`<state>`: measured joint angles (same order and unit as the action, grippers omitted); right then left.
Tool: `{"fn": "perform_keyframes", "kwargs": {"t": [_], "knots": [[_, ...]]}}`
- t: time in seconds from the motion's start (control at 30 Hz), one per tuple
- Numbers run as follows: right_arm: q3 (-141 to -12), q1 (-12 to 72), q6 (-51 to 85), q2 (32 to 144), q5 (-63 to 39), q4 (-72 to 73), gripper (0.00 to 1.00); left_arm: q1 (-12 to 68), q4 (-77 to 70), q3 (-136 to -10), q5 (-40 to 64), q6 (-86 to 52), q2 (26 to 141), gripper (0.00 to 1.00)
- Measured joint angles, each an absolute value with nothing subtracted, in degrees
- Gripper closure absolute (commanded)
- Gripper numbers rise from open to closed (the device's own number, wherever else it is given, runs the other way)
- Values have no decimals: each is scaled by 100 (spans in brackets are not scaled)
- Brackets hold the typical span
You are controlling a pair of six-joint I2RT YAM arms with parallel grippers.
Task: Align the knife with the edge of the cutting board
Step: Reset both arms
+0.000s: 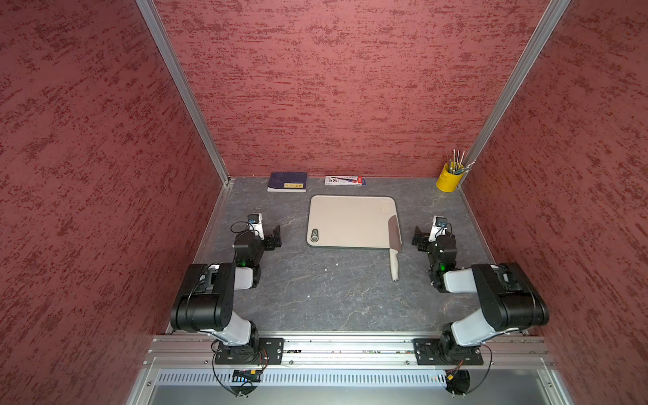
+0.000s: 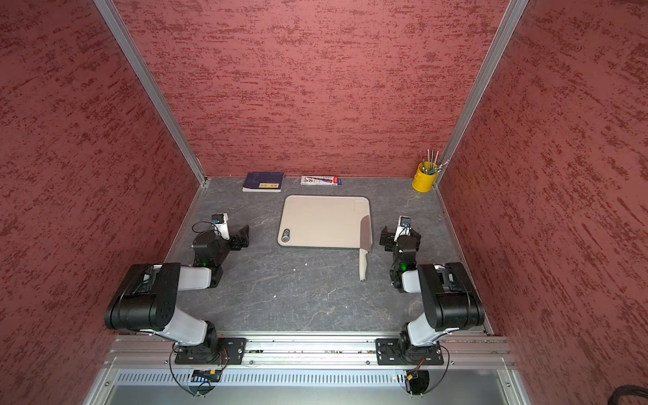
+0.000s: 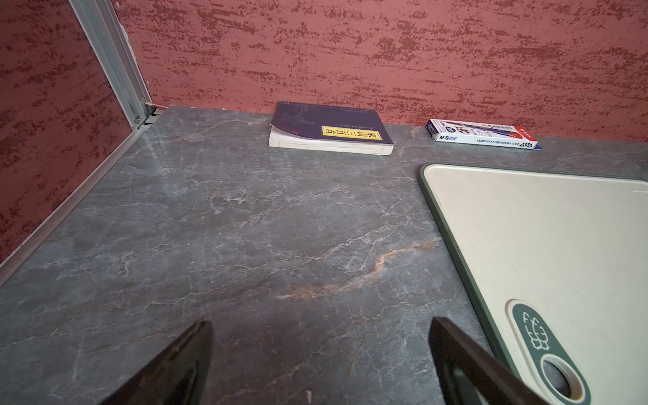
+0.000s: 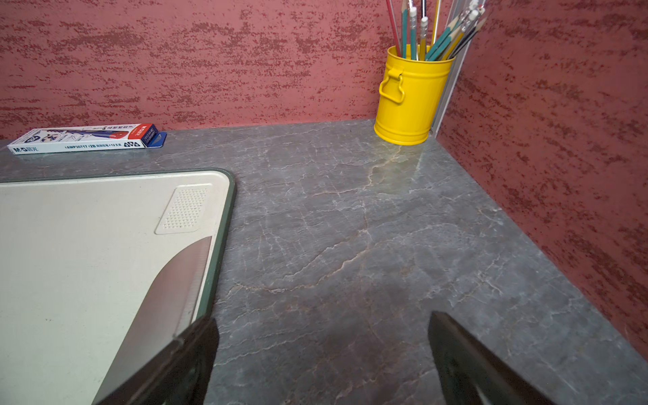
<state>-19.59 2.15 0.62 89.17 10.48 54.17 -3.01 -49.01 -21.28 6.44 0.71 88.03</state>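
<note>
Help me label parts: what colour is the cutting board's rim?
Dark green around the cutting board; the left wrist view shows it best.

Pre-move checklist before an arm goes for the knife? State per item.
1. Left gripper open, empty: ok.
2. Right gripper open, empty: ok.
3. Cleaver-like knife with grey blade and pale beige handle lying flat, handle off the board on the table, near the right arm: ok.
4. Blade parallel to the flat beige cutting board edge on the right arm's side: looks close, exact alignment cannot tell.
5. Dark blue book, white pen box and yellow pencil pot away at the back wall: ok.
</note>
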Motion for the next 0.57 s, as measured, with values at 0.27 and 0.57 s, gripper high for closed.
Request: {"fn": "perform_keyframes", "kwargs": {"t": [0.27,0.57], "knots": [[-1959,213,62,8917,1044,5417,2,-301,-4917,-2128,652,71,8803,0],[-1966,215,62,8917,1041,5413,2,-301,-4936,-2128,655,71,8803,0]]}}
